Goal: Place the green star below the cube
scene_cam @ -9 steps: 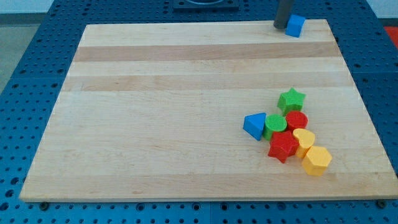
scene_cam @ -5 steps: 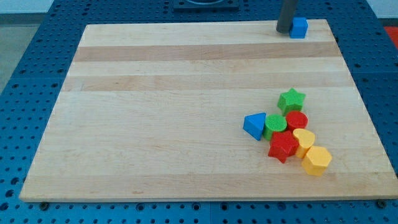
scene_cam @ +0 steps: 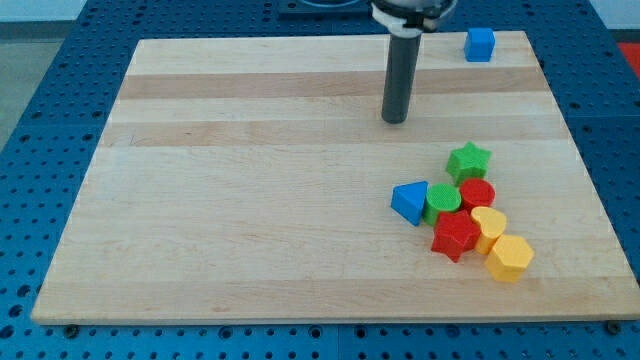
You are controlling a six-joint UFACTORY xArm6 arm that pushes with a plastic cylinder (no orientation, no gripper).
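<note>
Green star-shaped block (scene_cam: pixel 468 160) lies toward the view's lower right of our empty tip (scene_cam: pixel 394 120), apart from it, with the blue cube (scene_cam: pixel 479 44) well off to the tip's upper right.

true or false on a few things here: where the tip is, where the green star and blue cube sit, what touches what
1. My tip touches the green star. False: it stands apart, up and to the view's left of the star.
2. The blue cube sits near the board's top edge at the view's right. True.
3. The green star lies directly below the cube, in the cluster's top. True.
4. The yellow hexagon is the block nearest the view's top. False: it is the lowest of the cluster; the cube is topmost.
5. The blue triangle sits at the cluster's left, beside the green cylinder. True.
6. The red star lies alone at the board's left. False: it is inside the cluster.
</note>
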